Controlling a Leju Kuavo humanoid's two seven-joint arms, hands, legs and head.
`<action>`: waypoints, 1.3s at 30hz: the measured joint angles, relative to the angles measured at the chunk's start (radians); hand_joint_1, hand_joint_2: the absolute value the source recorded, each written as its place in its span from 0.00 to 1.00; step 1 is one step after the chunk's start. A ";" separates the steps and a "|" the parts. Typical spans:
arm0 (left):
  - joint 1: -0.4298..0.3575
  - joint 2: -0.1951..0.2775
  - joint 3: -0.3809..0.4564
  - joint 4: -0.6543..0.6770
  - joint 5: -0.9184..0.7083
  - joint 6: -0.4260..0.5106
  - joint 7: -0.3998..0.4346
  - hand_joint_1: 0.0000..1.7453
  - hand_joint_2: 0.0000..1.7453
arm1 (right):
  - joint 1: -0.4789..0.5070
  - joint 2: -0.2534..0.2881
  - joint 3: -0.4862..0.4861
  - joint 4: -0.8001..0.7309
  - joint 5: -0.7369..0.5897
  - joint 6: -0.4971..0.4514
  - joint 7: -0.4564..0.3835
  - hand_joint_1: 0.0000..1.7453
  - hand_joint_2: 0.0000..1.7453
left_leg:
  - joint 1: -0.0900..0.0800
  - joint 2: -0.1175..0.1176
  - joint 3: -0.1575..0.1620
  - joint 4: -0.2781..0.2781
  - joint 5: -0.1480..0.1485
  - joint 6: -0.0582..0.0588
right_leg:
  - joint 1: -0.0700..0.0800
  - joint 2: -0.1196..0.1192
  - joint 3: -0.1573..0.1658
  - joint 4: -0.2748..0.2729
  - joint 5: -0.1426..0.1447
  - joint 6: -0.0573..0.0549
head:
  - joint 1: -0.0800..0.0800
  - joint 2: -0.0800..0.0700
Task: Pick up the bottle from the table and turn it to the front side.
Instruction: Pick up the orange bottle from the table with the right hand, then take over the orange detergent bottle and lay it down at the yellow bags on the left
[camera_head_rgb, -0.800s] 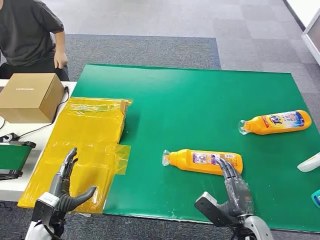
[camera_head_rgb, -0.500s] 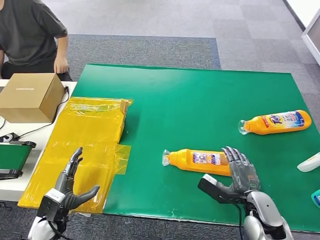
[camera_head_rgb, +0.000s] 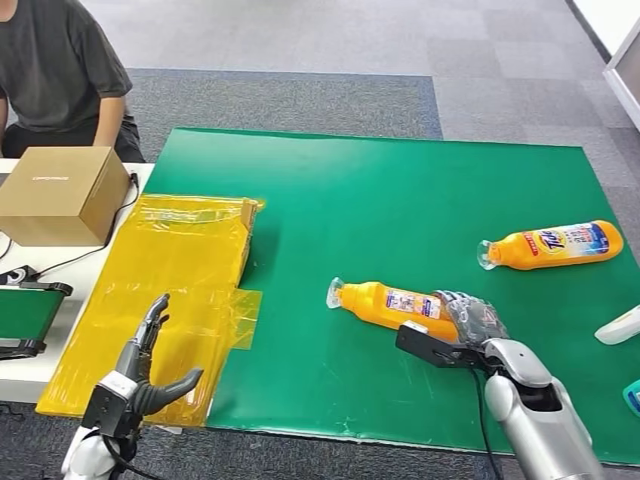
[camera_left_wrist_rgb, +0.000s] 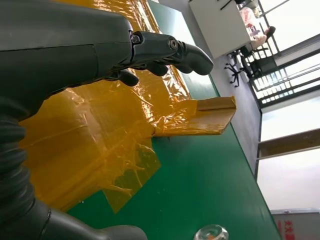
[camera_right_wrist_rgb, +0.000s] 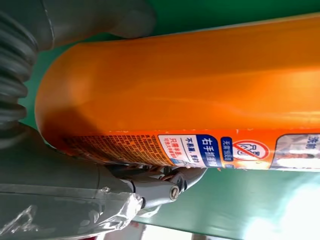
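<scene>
An orange bottle (camera_head_rgb: 385, 303) with a clear cap lies on its side on the green mat (camera_head_rgb: 362, 200), cap pointing left. My right hand (camera_head_rgb: 472, 320) wraps round its base end. In the right wrist view the bottle (camera_right_wrist_rgb: 188, 85) sits between the thumb and the fingers (camera_right_wrist_rgb: 166, 182), its small-print label facing the fingers. A second orange bottle (camera_head_rgb: 555, 244) lies farther right, apart from both hands. My left hand (camera_head_rgb: 143, 370) hovers with fingers spread over the yellow film (camera_head_rgb: 181, 270), holding nothing; the left wrist view shows the hand (camera_left_wrist_rgb: 75, 45) above the film.
A cardboard box (camera_head_rgb: 64, 192) stands at the left, with a seated person (camera_head_rgb: 60, 70) behind it. A white object (camera_head_rgb: 619, 325) and a teal one (camera_head_rgb: 632, 395) lie at the mat's right edge. A black device with a green top (camera_head_rgb: 26, 315) sits far left.
My right hand has moved forward over the bottle's base and closed round it. The bottle has swung a little, its base end nearer me. The person's hand has drawn back.
</scene>
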 joint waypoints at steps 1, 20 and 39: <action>0.001 0.000 0.000 0.002 0.002 -0.001 0.000 0.00 1.00 | 0.006 0.000 0.001 -0.003 -0.030 -0.017 -0.014 1.00 1.00 | 0.000 0.000 0.000 0.000 0.000 0.000 | 0.000 0.000 0.000 0.000 0.000 0.000 | 0.000 0.000; -0.091 -0.031 -0.040 0.152 0.170 -0.426 0.003 0.00 1.00 | 0.187 0.137 0.163 -0.221 -0.199 -0.220 -0.221 1.00 1.00 | 0.001 -0.004 -0.002 0.000 0.002 -0.002 | 0.001 -0.005 -0.001 0.000 -0.001 -0.001 | 0.000 0.000; -0.184 -0.038 -0.183 0.181 0.206 -0.349 -0.003 1.00 1.00 | 0.142 0.261 0.384 -0.035 -0.293 -0.294 -0.261 0.00 1.00 | 0.000 -0.004 -0.002 0.000 0.002 -0.002 | 0.001 -0.005 -0.001 0.000 0.000 -0.001 | 0.000 0.000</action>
